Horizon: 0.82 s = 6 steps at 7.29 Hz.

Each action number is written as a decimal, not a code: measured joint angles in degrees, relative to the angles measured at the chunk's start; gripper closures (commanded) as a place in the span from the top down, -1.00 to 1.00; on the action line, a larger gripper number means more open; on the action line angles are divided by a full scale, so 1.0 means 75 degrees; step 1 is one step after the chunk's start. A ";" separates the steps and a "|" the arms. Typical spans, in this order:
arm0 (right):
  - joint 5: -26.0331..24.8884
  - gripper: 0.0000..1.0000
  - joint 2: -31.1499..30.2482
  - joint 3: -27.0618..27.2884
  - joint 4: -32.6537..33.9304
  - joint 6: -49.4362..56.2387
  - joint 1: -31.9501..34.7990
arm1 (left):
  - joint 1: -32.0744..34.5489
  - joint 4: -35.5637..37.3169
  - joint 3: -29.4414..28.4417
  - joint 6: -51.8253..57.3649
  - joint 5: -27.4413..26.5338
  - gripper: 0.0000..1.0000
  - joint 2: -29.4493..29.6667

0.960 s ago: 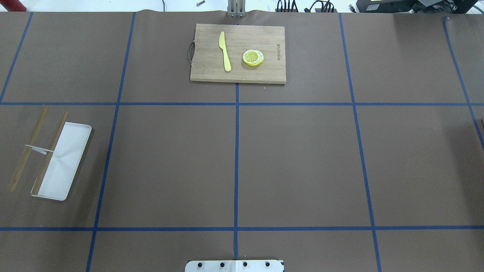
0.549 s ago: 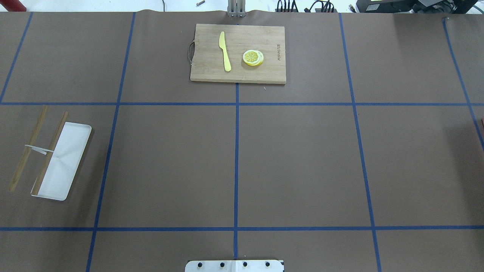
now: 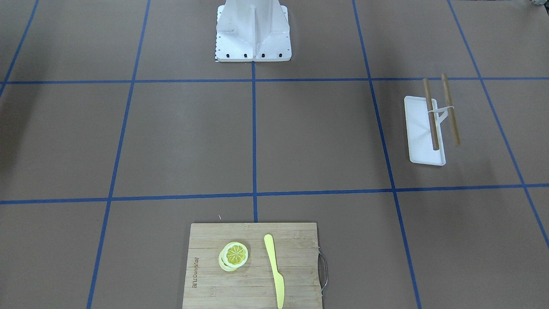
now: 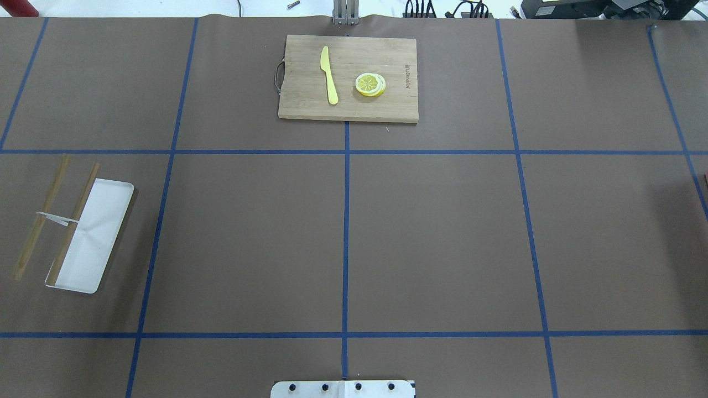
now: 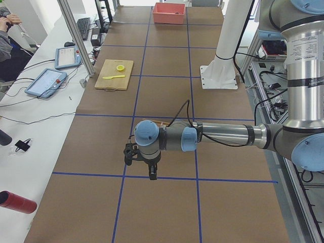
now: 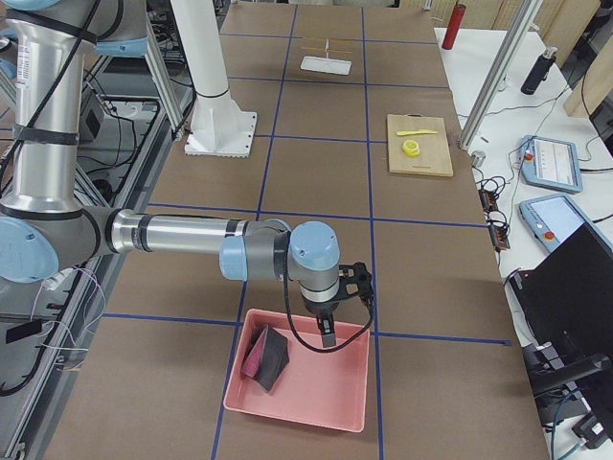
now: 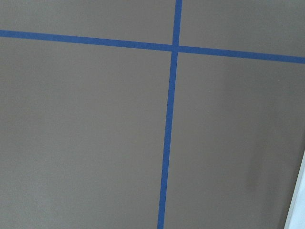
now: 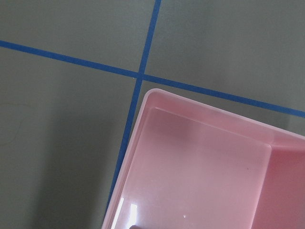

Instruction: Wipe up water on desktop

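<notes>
the desktop (image 4: 431,237) is nothing to lift: a broad, stiff, flat surface, matte brown and crossed by thin blue tape lines into big rectangles, spreading under everything in every view. its covering looks papery, so i judge it will take a light sweeping press but may scuff or soften where it is wet. no wet patch or sheen shows on it from any camera, so where to wipe cannot be told. the thing to take hold of is likely the dark red cloth (image 6: 266,356), crumpled in a corner of the pink bin (image 6: 330,388) – soft and light, best pinched at a raised fold. the right gripper (image 6: 327,339) hangs pointing down over the bin's near rim, beside the cloth but apart from it; the left gripper (image 5: 152,175) hovers over bare brown surface near a tape crossing. both show only from the side, so whether their fingers are spread or pressed together i cannot tell. far from both sit a bamboo cutting board (image 4: 310,105) with a yellow knife (image 4: 329,74) and lemon slices (image 4: 370,84), and a white tray (image 4: 102,243).
</notes>
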<state>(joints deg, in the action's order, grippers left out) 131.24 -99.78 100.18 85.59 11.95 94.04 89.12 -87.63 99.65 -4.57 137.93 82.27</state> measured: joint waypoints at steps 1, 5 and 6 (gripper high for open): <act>0.0002 1.00 -0.0086 0.0110 0.0015 0.0000 0.0000 | -0.0003 0.0000 0.0005 0.0000 -0.0006 0.97 0.0001; 0.0004 1.00 -0.0268 0.0357 0.0024 0.0010 0.0000 | -0.0011 0.0010 -0.0007 0.0000 -0.0049 0.97 0.0011; 0.0005 1.00 -0.0273 0.0387 0.0021 0.0011 0.0000 | -0.0012 0.0011 -0.0009 0.0000 -0.0050 0.97 0.0012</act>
<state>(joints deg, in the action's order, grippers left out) 131.28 -101.83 103.09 85.75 12.04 94.04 89.03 -87.54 99.59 -4.57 137.56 82.35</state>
